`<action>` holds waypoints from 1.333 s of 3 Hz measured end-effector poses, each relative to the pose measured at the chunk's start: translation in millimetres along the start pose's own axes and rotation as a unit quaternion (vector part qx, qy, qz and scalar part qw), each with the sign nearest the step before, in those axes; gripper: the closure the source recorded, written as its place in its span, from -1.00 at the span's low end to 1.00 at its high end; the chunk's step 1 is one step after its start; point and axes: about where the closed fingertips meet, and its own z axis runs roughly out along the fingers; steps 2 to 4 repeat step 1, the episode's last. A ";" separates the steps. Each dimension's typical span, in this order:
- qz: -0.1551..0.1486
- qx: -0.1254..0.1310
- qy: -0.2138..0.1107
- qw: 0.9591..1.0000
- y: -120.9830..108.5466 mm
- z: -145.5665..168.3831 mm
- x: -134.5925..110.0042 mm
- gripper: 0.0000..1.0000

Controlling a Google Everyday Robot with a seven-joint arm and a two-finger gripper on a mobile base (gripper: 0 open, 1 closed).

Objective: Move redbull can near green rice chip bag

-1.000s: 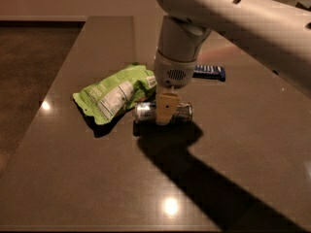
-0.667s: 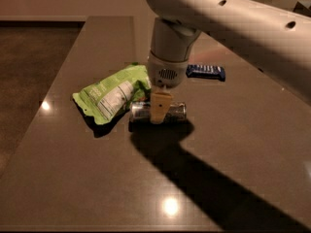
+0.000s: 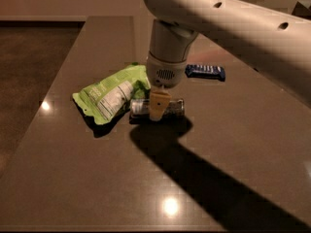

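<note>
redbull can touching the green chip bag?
Cannot tell. Camera view: redbull can overlaps green rice chip bag at its left end; no gap visible, contact unclear. Gripper over can's middle.

Gripper (image 3: 158, 111) is down over the can (image 3: 171, 108) and covers its middle, so only the can's two ends show on either side. Can markings too dim to make out.

Bag (image 3: 109, 95), left of gripper: its right end runs behind the wrist. Label print too small to read. Contact with the can cannot be told.

Bar (image 3: 205, 71), behind and right of gripper: lettering unreadable.

Arm (image 3: 233, 18) is cut off by the top and right edges. Table (image 3: 73, 178) runs off the bottom and right edges.
</note>
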 end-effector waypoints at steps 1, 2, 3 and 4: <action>-0.001 0.002 -0.002 1.000 -0.7 0.3 -1.4 -1.00; -0.001 0.002 -0.002 1.000 -0.7 0.3 -1.4 -1.00; -0.001 0.002 -0.002 1.000 -0.7 0.3 -1.4 -1.00; -0.001 0.002 -0.002 1.000 -0.7 0.3 -1.4 -1.00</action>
